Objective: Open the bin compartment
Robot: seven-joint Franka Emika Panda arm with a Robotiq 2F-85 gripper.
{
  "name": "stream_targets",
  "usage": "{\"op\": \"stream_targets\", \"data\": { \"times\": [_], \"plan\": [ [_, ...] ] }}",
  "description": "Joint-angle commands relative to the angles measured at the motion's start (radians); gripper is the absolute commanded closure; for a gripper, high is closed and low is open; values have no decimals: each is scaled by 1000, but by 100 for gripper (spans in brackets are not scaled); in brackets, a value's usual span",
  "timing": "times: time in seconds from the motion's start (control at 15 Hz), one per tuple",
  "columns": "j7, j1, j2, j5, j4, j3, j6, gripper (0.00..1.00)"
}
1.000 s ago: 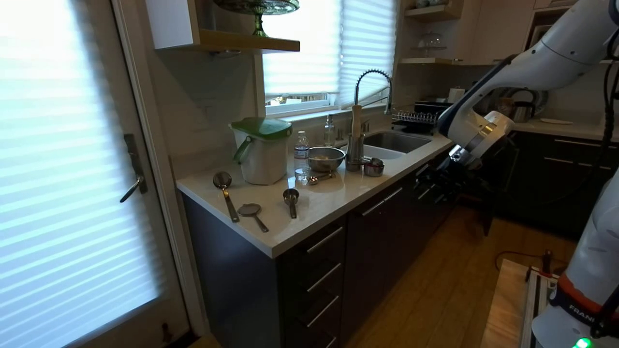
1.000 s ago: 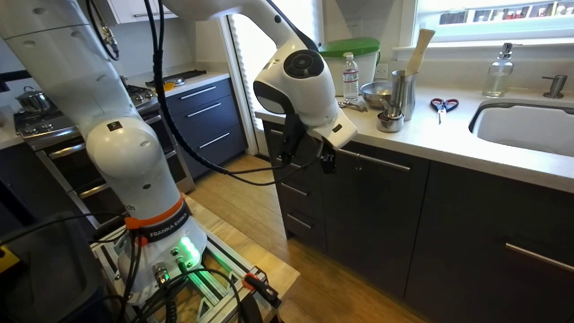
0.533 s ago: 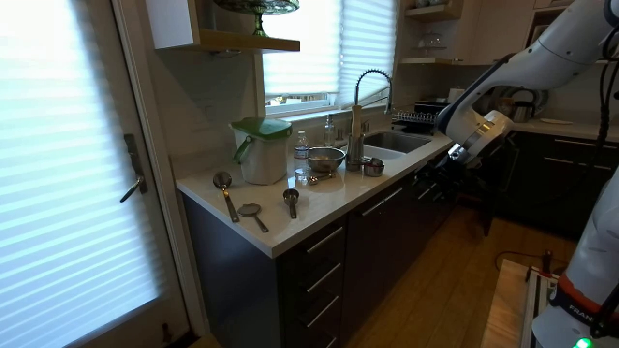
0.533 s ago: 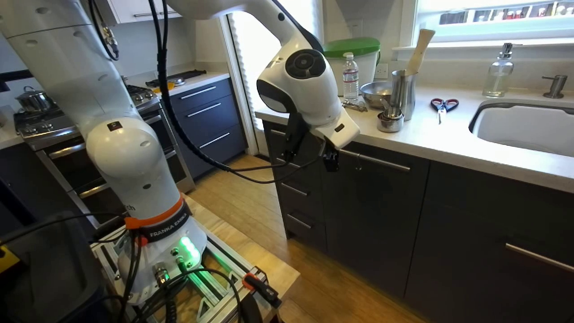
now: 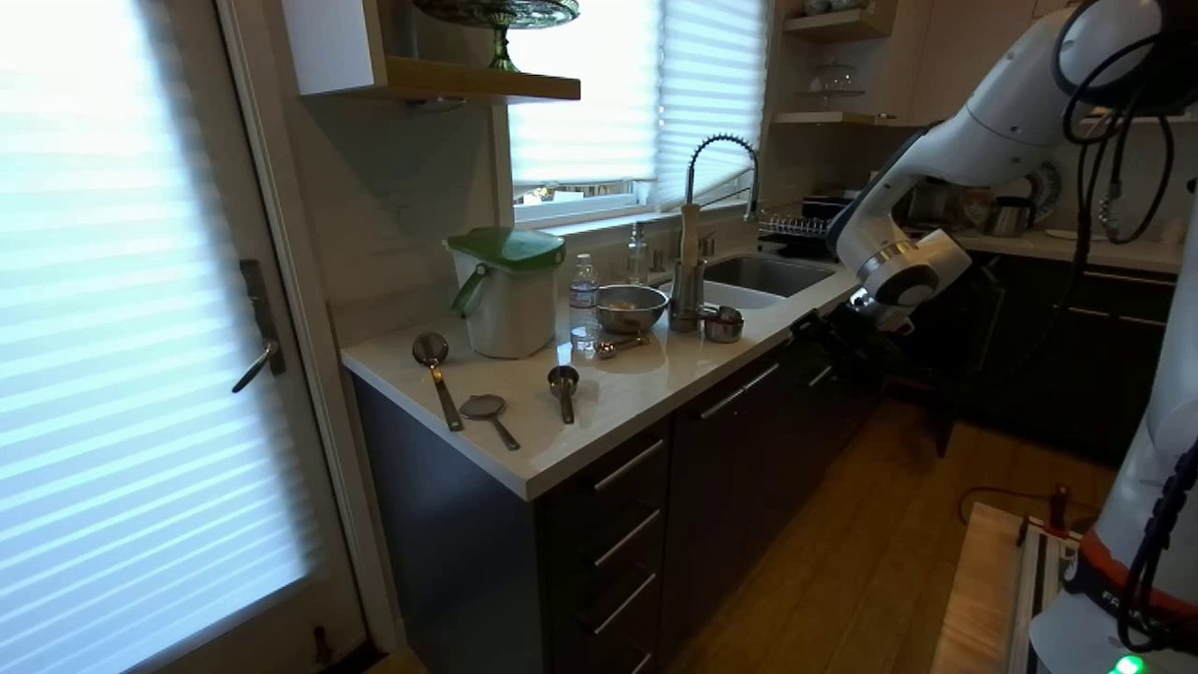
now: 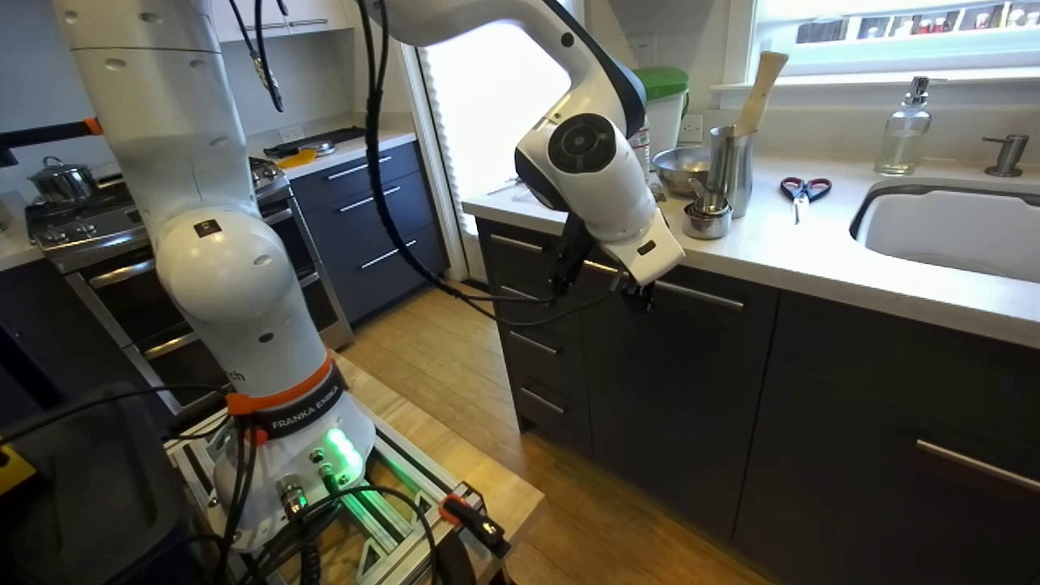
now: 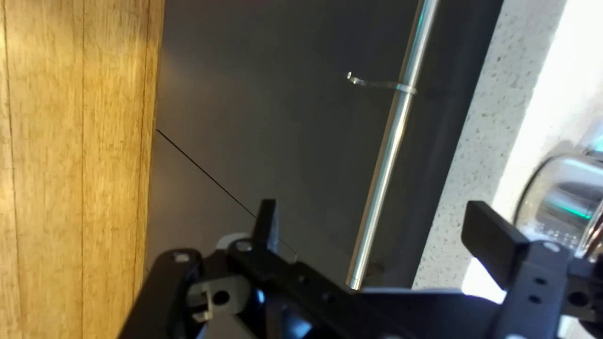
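The bin compartment appears to be the dark cabinet front below the counter; it stands closed, flush with its neighbours. It also fills the middle of the wrist view. Its long silver bar handle runs along its top; the handle also shows in both exterior views. A clear hook hangs on the bar. My gripper is open and empty. In the wrist view the bar runs through the gap between the fingers, one finger over the front, the other over the counter edge. No contact is visible.
The white countertop overhangs the cabinet. Measuring cups, a steel utensil holder and a metal bowl stand near its edge. Scissors lie by the sink. Drawers adjoin the front.
The arm and hand have moved toward the cabinet handle, rightward in one exterior view and slightly leftward in the other. The hand looks turned a little. The cabinet front has not moved.
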Motion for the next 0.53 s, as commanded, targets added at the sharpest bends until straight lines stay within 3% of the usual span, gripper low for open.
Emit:
{"op": "stream_targets", "data": {
  "times": [0.0, 0.47],
  "plan": [
    [-78, -19, 133, 149, 94, 4, 1, 0],
    [-139, -22, 275, 301, 202, 7, -5, 0]
  ]
}}
